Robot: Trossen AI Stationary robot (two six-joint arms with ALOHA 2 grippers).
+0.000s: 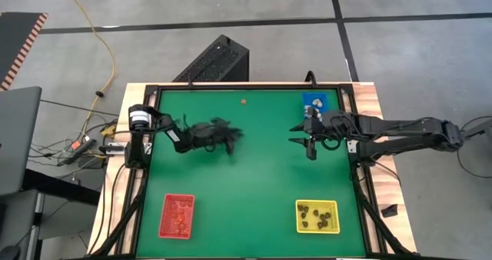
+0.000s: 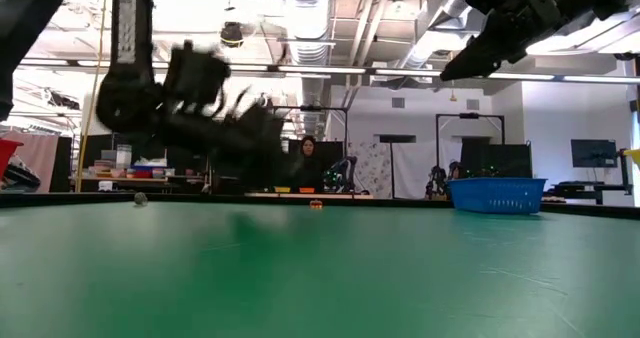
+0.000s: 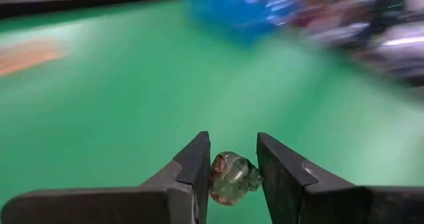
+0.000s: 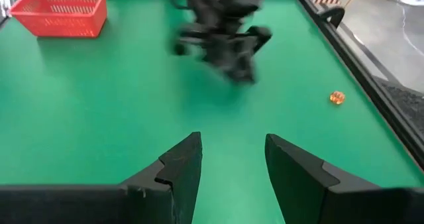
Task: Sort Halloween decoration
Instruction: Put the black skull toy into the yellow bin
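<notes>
Because the sorting gives each kind of trinket its own bin, the high view shows a red mesh plastic tray point(image 1: 177, 215) of reddish pieces and a yellow mesh plastic tray point(image 1: 317, 216) of dark pieces at the near edge of the green tabletop point(image 1: 254, 175), with a blue mesh plastic tray point(image 1: 314, 102) at the far right corner; the left gripper point(image 1: 229, 138) reaches out low to mid-table, well left of the blue tray, while the right gripper point(image 1: 310, 148) hangs just beside that tray, its arm stretched in from the right. At table height, a small orange trinket point(image 2: 316, 205) lies alone on the far side, left of the blue tray, not yet sorted. Seen from the left wrist, the left gripper is closed on a pale, greenish-cream pebble-like trinket point(image 3: 233, 178) pinched between its fingers, with the blue tray blurred ahead and the yellow tray probably its destination. From the right wrist, the right gripper point(image 4: 233, 161) stands apart and empty above bare green, likely waiting its turn.
</notes>
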